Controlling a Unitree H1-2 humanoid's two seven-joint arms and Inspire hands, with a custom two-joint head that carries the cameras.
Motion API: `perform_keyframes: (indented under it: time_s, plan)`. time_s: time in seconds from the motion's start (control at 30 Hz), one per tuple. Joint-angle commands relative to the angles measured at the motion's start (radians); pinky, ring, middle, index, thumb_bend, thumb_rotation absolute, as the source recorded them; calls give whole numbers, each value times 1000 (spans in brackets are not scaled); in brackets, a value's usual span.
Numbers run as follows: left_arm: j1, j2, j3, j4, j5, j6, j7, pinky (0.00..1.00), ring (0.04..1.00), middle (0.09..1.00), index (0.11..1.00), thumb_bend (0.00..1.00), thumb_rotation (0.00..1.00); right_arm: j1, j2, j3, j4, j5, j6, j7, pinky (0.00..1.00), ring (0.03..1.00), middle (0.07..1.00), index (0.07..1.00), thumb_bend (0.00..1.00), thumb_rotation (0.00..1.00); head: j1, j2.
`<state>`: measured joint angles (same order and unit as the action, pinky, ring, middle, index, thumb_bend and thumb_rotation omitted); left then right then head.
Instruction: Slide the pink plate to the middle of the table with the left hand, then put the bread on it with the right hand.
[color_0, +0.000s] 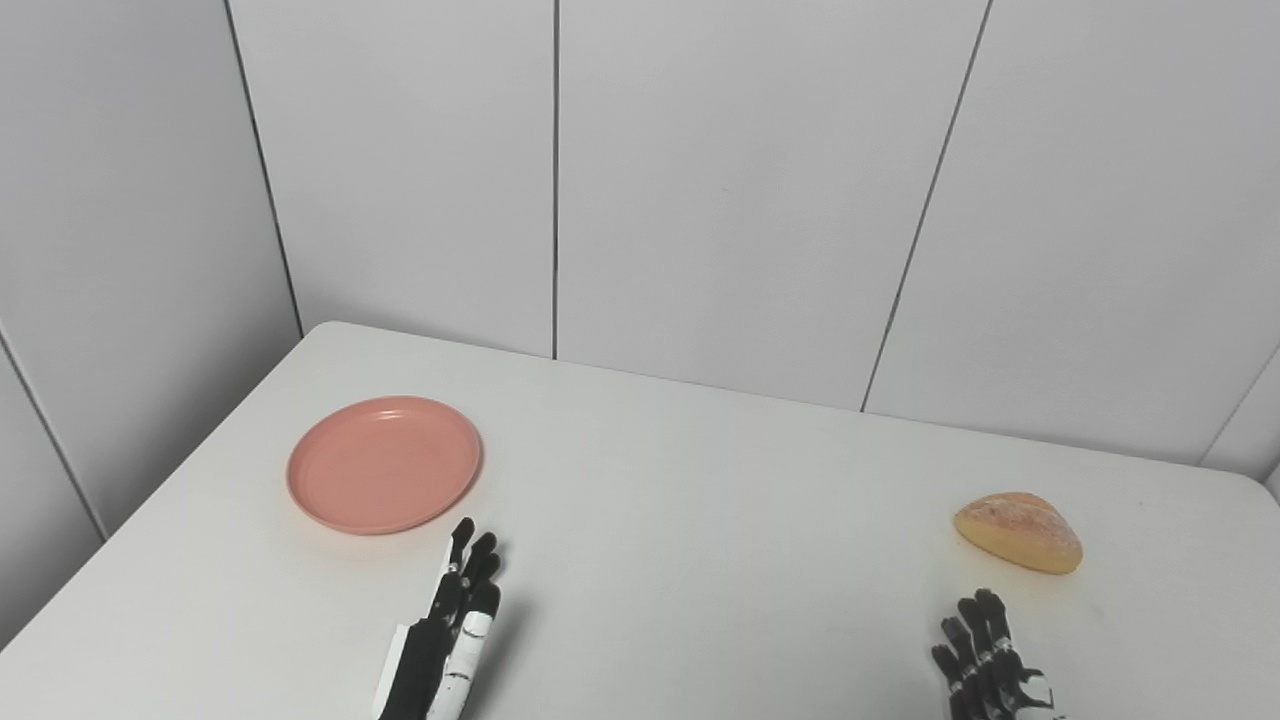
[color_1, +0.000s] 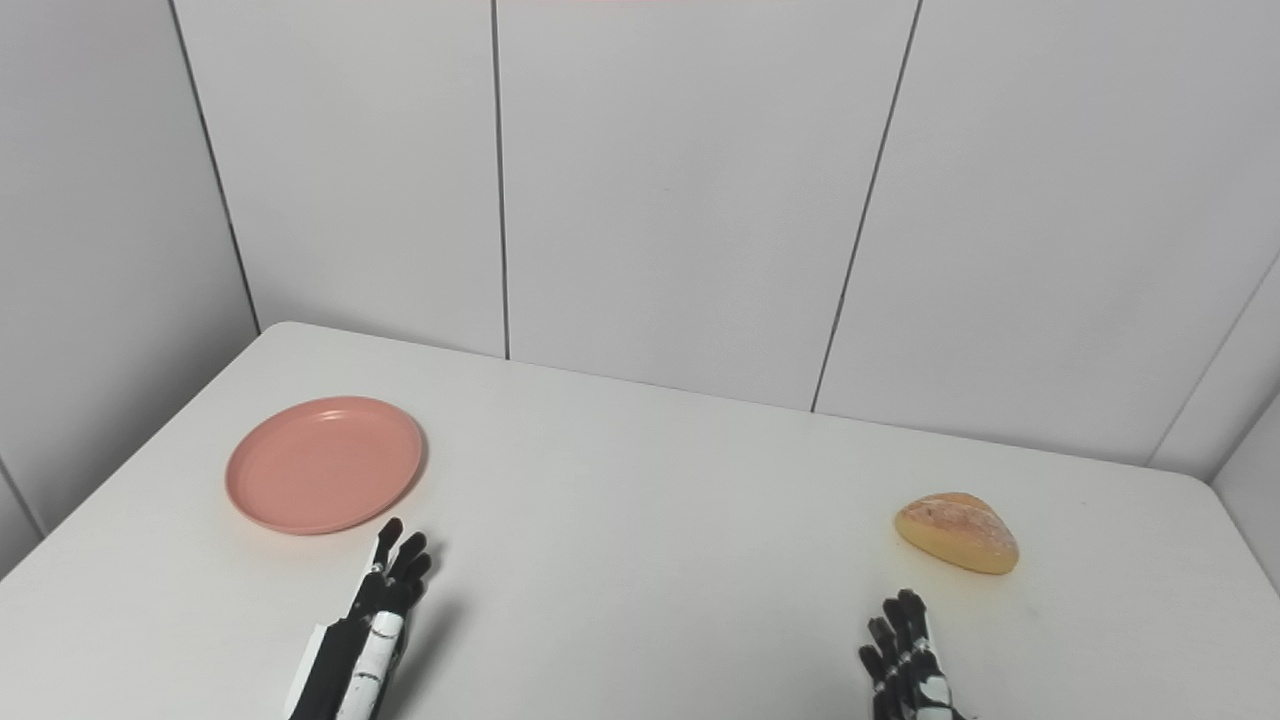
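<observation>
Right, over at the left side of the white rectangular table (color_0: 700, 520), the round pink plastic plate (color_0: 384, 464) lies flat and bare, closer to the left edge than to the middle, and set a little in from the far edge. Just beside it, at its front-right rim, the black-and-white left hand (color_0: 455, 620) reaches in from the front edge. Its fingers (color_0: 462, 540) are stretched out straight toward the plate and held close together, side on to the camera, clamped on nothing. The fingertips sit near the plate's rim; whether they touch it or stop just short, I cannot tell. A soft shadow falls on the tabletop to the right of this hand.

Across the middle, the table surface runs plain and white up to the grey panelled wall (color_0: 750, 200) behind the far edge.

Now the right side: the golden-brown oval bread roll (color_0: 1018, 532) rests on the tabletop near the right edge, well apart from the plate. In front of it, the black right hand (color_0: 985, 660) pokes up at the front edge, mostly cut off by the picture's bottom. Its fingers (color_0: 990, 612) point toward the bread, slightly spread, holding nothing, and clear of the loaf.
</observation>
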<state>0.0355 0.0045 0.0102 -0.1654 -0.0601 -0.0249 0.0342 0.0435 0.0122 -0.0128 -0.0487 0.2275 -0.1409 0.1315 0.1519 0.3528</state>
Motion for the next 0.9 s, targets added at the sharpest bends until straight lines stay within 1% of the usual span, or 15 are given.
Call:
perform_keyframes:
  time_s: [0.0, 0.1, 0.17, 0.27, 0.3, 0.33, 0.37, 0.47, 0.57, 0.63, 0.67, 0.77, 0.87]
  plan:
    - [-101, 14, -8, -105, 2, 50, -19, 995, 964, 977, 999, 897, 885, 20, -8, -10, 40, -2, 0, -3, 1000, 1000, 1000, 1000, 830, 1000, -1, 3]
    - [-154, 44, 10, -172, -6, 133, -28, 1000, 981, 988, 1000, 904, 874, 23, -6, -8, 33, -4, 1, -4, 1000, 1000, 1000, 1000, 836, 1000, -6, 8]
    - [-189, 65, 29, -199, -37, 190, -36, 1000, 982, 992, 1000, 903, 874, 24, -6, -6, 30, -5, 4, -6, 1000, 996, 1000, 1000, 841, 1000, -7, 9]
    - [-232, 99, 56, -218, -73, 261, -49, 1000, 998, 1000, 1000, 920, 914, 25, -8, -4, 26, 2, 4, -3, 1000, 1000, 1000, 1000, 837, 1000, -6, 17]
    - [-251, 117, 68, -220, -77, 287, -52, 1000, 999, 1000, 1000, 925, 921, 25, -9, -4, 24, 2, 6, -3, 1000, 1000, 1000, 1000, 836, 1000, -3, 19]
    - [-263, 130, 76, -222, -79, 305, -53, 1000, 1000, 1000, 1000, 956, 932, 26, -10, -3, 22, 2, 7, -4, 1000, 997, 1000, 998, 839, 1000, -3, 20]
    - [-282, 150, 87, -222, -82, 320, -58, 1000, 1000, 1000, 1000, 966, 936, 26, -11, -3, 20, -1, 9, -6, 1000, 996, 1000, 997, 840, 1000, -1, 22]
    - [-327, 196, 114, -224, -100, 354, -72, 1000, 1000, 1000, 1000, 966, 968, 26, -14, -1, 19, -6, 10, -9, 1000, 998, 1000, 1000, 835, 1000, 0, 24]
    - [-379, 251, 139, -226, -137, 403, -95, 1000, 1000, 1000, 1000, 966, 994, 25, -14, -2, 19, -4, 13, -12, 1000, 997, 1000, 1000, 836, 1000, 4, 31]
    - [-412, 286, 162, -218, -157, 431, -102, 1000, 1000, 1000, 999, 976, 982, 25, -15, -3, 18, -3, 17, -13, 1000, 991, 1000, 998, 840, 1000, 9, 35]
    - [-423, 299, 171, -213, -163, 439, -102, 992, 1000, 1000, 987, 984, 960, 25, -15, -3, 16, -2, 18, -13, 1000, 994, 1000, 999, 838, 1000, 9, 35]
    - [-452, 331, 199, -184, -169, 445, -99, 964, 1000, 1000, 991, 991, 923, 26, -15, -3, 11, -4, 23, -17, 1000, 992, 1000, 999, 832, 1000, 9, 38]
    - [-479, 368, 232, -137, -184, 433, -113, 989, 1000, 1000, 997, 976, 914, 28, -15, -3, 6, -4, 26, -19, 1000, 990, 1000, 998, 829, 1000, 5, 45]
